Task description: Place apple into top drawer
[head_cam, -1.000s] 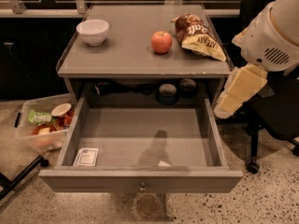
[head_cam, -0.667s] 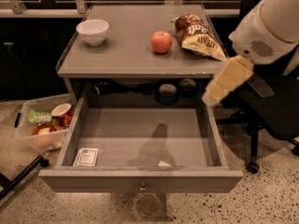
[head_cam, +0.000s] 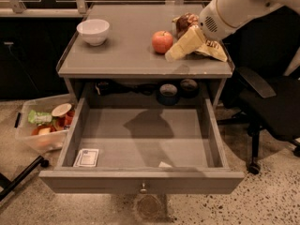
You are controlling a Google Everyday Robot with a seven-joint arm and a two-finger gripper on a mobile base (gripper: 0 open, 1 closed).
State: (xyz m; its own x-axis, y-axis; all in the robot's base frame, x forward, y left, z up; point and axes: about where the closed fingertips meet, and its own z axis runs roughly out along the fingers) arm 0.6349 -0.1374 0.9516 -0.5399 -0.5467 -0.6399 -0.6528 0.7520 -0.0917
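The red-orange apple (head_cam: 162, 41) sits on the grey tabletop (head_cam: 126, 55), right of centre. The top drawer (head_cam: 140, 182) is pulled fully open below the tabletop, with a small metal knob at the middle of its front panel. My gripper (head_cam: 176, 53) comes in from the upper right on a white arm, its cream-coloured fingers pointing down-left just right of the apple and slightly nearer than it. It holds nothing that I can see.
A white bowl (head_cam: 93, 31) stands at the tabletop's back left. A brown-and-yellow chip bag (head_cam: 206, 46) lies behind my arm. A small card (head_cam: 87, 157) lies in the drawer's front left corner. A clear bin (head_cam: 44, 125) of food sits on the floor left; an office chair (head_cam: 267, 111) right.
My arm has swung back and left from just off the tabletop's front right corner to over the tabletop, bringing the gripper close to the apple. The apple and drawer have not moved.
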